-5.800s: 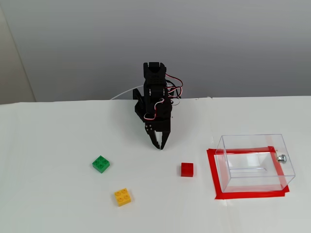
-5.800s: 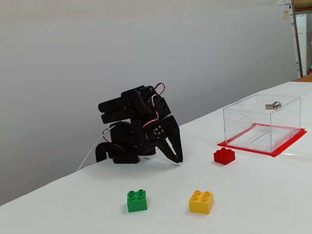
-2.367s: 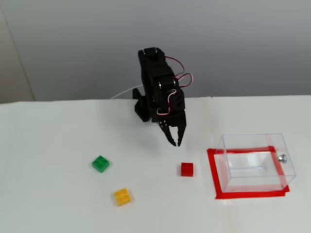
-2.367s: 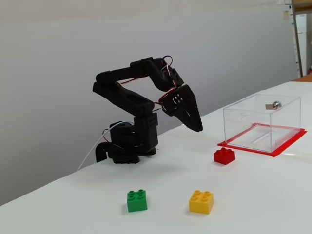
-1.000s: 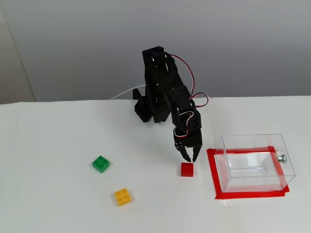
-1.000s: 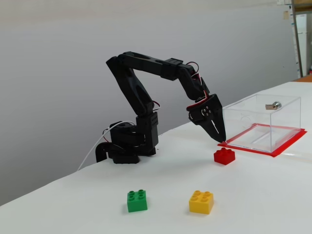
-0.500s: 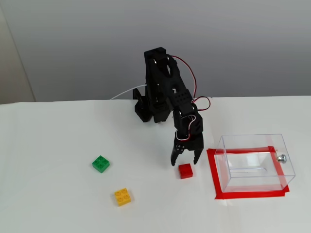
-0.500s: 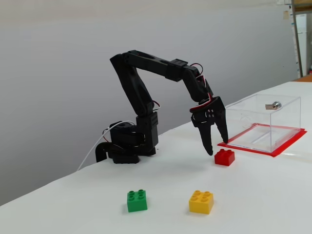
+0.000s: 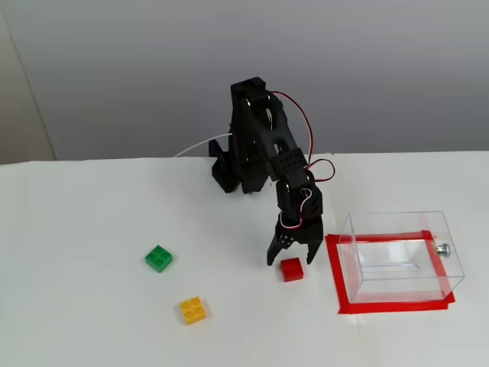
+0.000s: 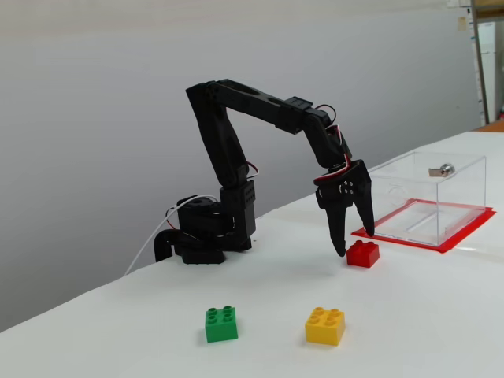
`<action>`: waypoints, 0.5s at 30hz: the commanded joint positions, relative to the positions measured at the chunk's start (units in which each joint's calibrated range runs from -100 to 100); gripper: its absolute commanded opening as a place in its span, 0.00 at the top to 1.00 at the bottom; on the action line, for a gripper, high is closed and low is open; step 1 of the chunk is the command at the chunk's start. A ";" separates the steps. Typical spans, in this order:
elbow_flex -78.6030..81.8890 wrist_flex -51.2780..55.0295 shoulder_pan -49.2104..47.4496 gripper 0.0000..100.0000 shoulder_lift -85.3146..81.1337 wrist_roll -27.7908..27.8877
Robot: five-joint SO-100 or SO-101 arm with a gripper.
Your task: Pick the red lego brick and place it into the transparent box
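Observation:
The red lego brick [image 9: 291,269] lies on the white table just left of the transparent box [image 9: 397,229]. In a fixed view the brick [image 10: 362,253] sits in front of the box [image 10: 425,189]. My gripper [image 9: 292,260] is open and points down. Its two black fingers are spread to either side of the brick, with the tips close to the table. In the side-on fixed view the gripper [image 10: 354,242] stands right at the brick without closing on it. The box is empty, with a small metal knob [image 9: 442,248] on its right wall.
Red tape [image 9: 334,275] frames the box's footprint. A green brick [image 9: 158,258] and a yellow-orange brick [image 9: 193,310] lie to the left on the table. The arm's base [image 9: 229,172] stands at the back by the grey wall.

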 commanded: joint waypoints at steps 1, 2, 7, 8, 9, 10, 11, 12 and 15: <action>-2.51 -0.61 0.00 0.66 1.14 0.34; -2.51 -0.69 0.00 0.66 1.48 0.34; -2.51 -0.69 -0.81 0.66 3.18 0.34; -2.51 -0.69 -0.81 0.66 3.52 0.34; -2.51 -1.30 -0.88 0.66 3.94 0.34; -2.42 -2.26 -0.88 0.66 4.20 0.34; -2.42 -2.96 -0.88 0.66 4.37 0.34; -2.42 -3.48 -0.81 0.66 4.54 0.34; -2.42 -4.61 -0.88 0.66 4.70 0.39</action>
